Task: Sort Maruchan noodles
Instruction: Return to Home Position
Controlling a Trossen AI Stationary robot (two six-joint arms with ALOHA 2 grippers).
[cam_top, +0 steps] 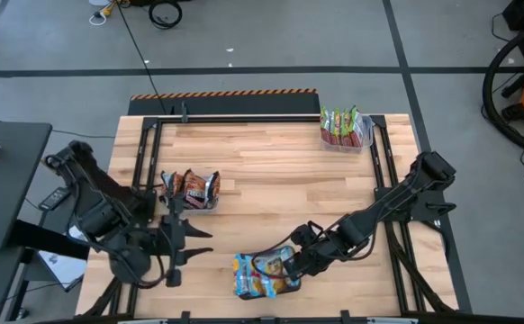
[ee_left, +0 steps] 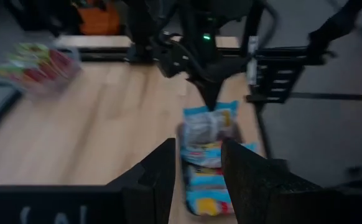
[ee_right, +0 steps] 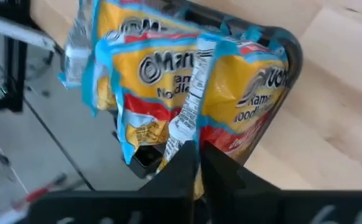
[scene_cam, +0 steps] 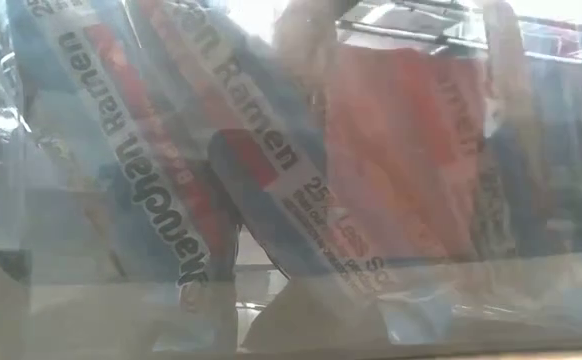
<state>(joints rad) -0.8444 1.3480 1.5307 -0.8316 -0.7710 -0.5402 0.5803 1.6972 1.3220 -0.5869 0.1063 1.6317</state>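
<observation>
blue-edged packets [cam_top: 260, 274]: maruchan noodles, flat rectangles of glossy, crinkled film with yellow-orange faces, blue borders, red lower bands, crimped ends and a white printed back seam. they stand bunched on edge in a dark bin [ee_right: 291, 53] with a rounded corner, at the edge of the table [cam_top: 271, 180] opposite the striped strip [cam_top: 226, 93], near the middle. the low view is filled by these packets close up, with blue-white film and "ramen" lettering. right claw [cam_top: 291, 267]: matte black, clenched, its fingers drawn to a narrow point touching the packets' upper edge by the seam. whether any film is pinched between them cannot be told. its arm reaches in slantwise from the table's right side. left claw [cam_top: 190, 243]: released, with two broad dark fingers standing apart and nothing between them. it hangs over the table's left part, well apart from the bin and aimed toward it, so the blue-edged packets show in the gap between its fingers in the left wrist view. dark red-brown packets [cam_top: 193, 187]: upright in a clear tub [cam_top: 210, 205], just beyond the left claw. green and red packets [cam_top: 341, 124]: upright in a second clear tub [cam_top: 364, 139] at the far right corner. the table is made of pale wooden planks, smooth and jointed, and is framed by black rails [cam_top: 244, 117].
</observation>
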